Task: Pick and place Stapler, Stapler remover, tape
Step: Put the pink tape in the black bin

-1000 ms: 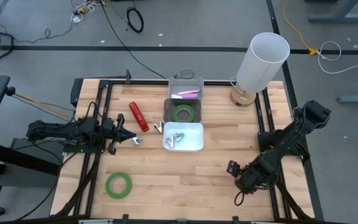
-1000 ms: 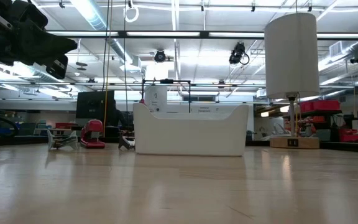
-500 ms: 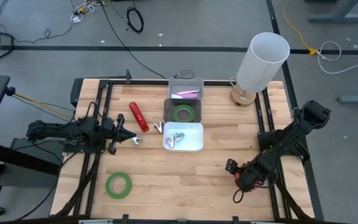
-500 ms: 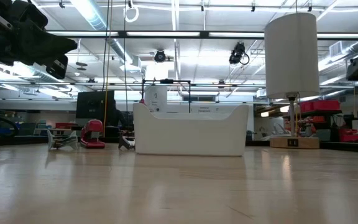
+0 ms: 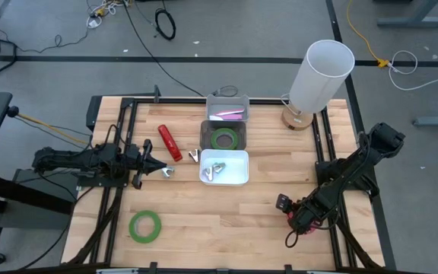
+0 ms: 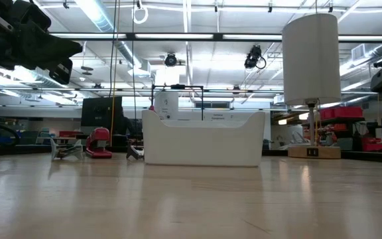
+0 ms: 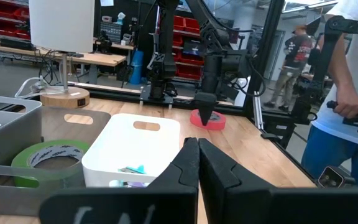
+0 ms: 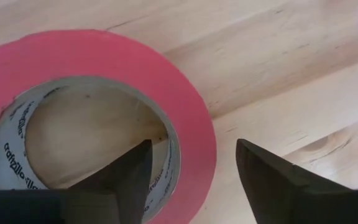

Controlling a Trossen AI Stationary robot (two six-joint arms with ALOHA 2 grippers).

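Right gripper (image 8: pixel 191 180) down low over a red tape roll (image 8: pixel 185 112), fingers spread and straddling one side of the ring: one finger over the hollow core, the other just outside the rim, nothing clamped yet. Placed that way, presumably, so that closing pinches the roll's wall. From overhead, right gripper (image 5: pixel 304 217) seen near the table's right front part, but the red roll mostly hidden beneath it; the wrist view and the left wrist view, where the red tape roll (image 7: pixel 207 119) lies under the far arm, reveal it better. Left gripper (image 7: pixel 197 163) pressed shut and empty, parked at the table's left side, left gripper (image 5: pixel 158 169) close to a silver staple remover (image 5: pixel 167 173). Red stapler (image 5: pixel 169 142) lying just left of the grey bin (image 5: pixel 243 137), which holds a green tape roll (image 5: pixel 223 139). White bin (image 5: pixel 238 177) with small metal pieces inside. Another green tape roll (image 5: pixel 145 226) loose at the front left. Low view showing only the white bin's wall (image 6: pixel 204 143), none of its contents.
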